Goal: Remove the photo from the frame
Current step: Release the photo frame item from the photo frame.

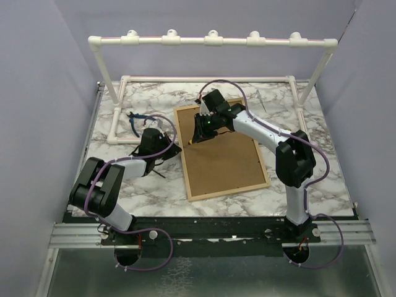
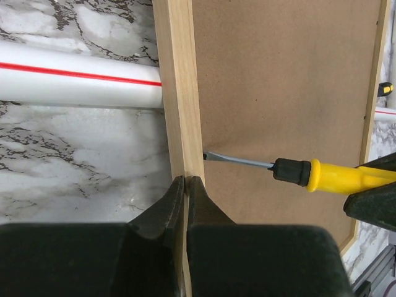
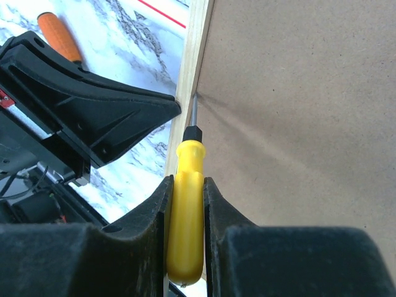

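Note:
The frame [image 1: 230,168] lies face down on the marble table, its brown fibreboard back [image 2: 278,80] up inside the light-wood edging [image 2: 179,93]. The photo is hidden underneath. My left gripper [image 2: 186,180] is shut, with its tips resting on the frame's left wood edge [image 1: 175,148]. My right gripper [image 3: 187,180] is shut on a yellow-handled screwdriver [image 3: 187,210]. The screwdriver's flat blade tip [image 2: 207,155] sits at the seam between the back and the left edging, just ahead of the left fingertips. In the top view the right gripper [image 1: 199,135] hangs over the frame's upper left part.
A white PVC pipe rack [image 1: 210,41] spans the back of the table, and its base pipe [image 2: 80,80] runs close to the frame's left side. A blue-handled tool [image 1: 136,120] lies left of the frame. An orange handle [image 3: 59,34] shows beyond the left gripper.

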